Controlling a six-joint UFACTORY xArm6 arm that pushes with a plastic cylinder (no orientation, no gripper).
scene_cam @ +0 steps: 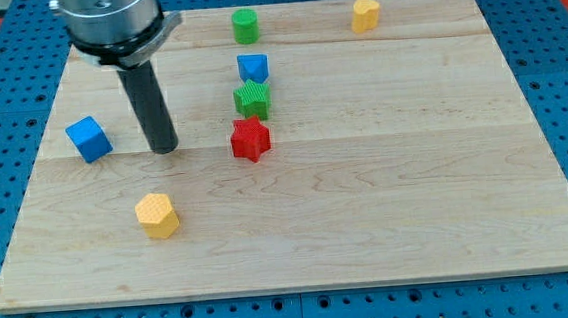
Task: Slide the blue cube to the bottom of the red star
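Observation:
The blue cube (88, 139) sits near the board's left edge. The red star (250, 139) lies near the middle of the board, well to the right of the cube. My tip (164, 147) rests on the board between them, closer to the blue cube and a little to its right, not touching it.
A green star (253, 99) sits just above the red star, with a second blue block (253, 68) above it and a green cylinder (245, 25) at the top. A yellow block (157, 214) lies below my tip. Another yellow block (364, 14) is at the top right.

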